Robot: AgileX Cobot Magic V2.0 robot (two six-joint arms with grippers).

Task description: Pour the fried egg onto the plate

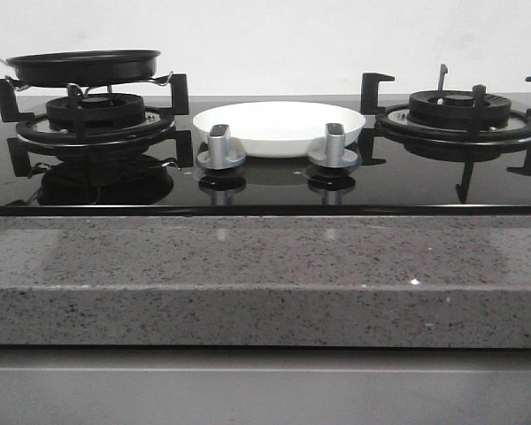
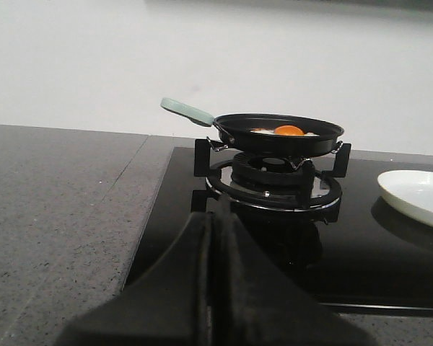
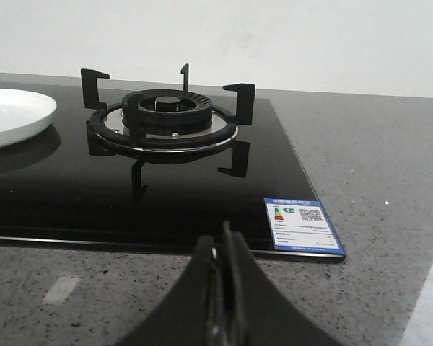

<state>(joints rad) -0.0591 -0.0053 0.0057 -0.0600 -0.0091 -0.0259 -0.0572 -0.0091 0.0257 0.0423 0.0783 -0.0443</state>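
Toward counter's left edge, frying pan (image 2: 287, 135) with fried egg (image 2: 287, 131) on burner; both hands closed, empty: left hand (image 2: 215, 238), right hand (image 3: 222, 252). Risk: egg overshoots plate (image 1: 279, 127) if tipped fast.

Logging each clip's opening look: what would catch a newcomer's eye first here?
The black frying pan on the left burner, with the fried egg and its orange yolk inside. Next, the empty white plate on the glass hob between the two burners, behind the two silver knobs. Both arms are held back over the counter, jaws closed.
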